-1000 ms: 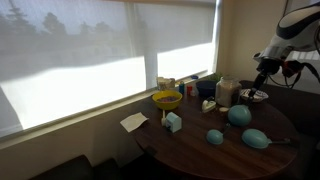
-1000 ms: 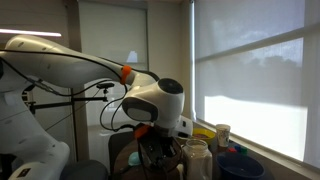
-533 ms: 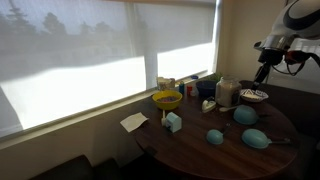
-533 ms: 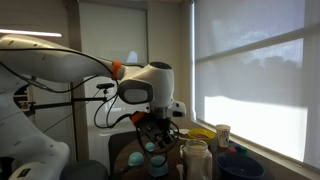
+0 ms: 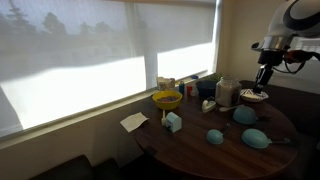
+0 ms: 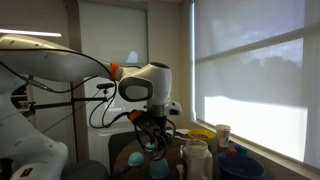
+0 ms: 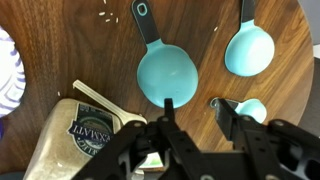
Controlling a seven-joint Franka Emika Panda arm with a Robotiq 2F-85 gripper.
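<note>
Gripper: the black two-finger gripper [image 7: 195,128] pokes in from the bottom of the wrist view. In both exterior views the gripper [image 5: 264,82] [image 6: 152,143] hangs in the air above the table, on the end of the white robot arm [image 6: 60,65].

Grip state: the jaws stand partway apart with bare wood showing in the gap. Nothing is pinched between them, so it's empty-handed.

Big scoop: a large round teal plastic measuring scoop with a dark handle [image 7: 167,75] lies flat on the round dark wooden tabletop [image 7: 60,40], right under the gripper. One fingertip [image 7: 167,108] overlaps its near rim in the wrist view, but honestly I can't tell from that shot if they touch. The handle points to the top of that picture.

Other scoops: a medium teal measuring scoop [image 7: 250,50] lies beside the big one, nearer the tabletop's edge at the right of the wrist view. A small teal scoop [image 7: 250,108] sits just below it, close to the other finger.

Tan container: a tan squarish container with printed lettering [image 7: 80,135] is just left of the gripper, partly hidden behind a finger.

Patterned bowl: a purple-and-white patterned bowl [image 7: 5,75] is cut off at the left edge of the wrist view.

Window side: a yellow bowl [image 5: 167,98] sits by the tabletop's window-side edge. A white paper sheet [image 5: 133,122] lies at the edge, with a small pale-blue box [image 5: 172,122] near it.
</note>
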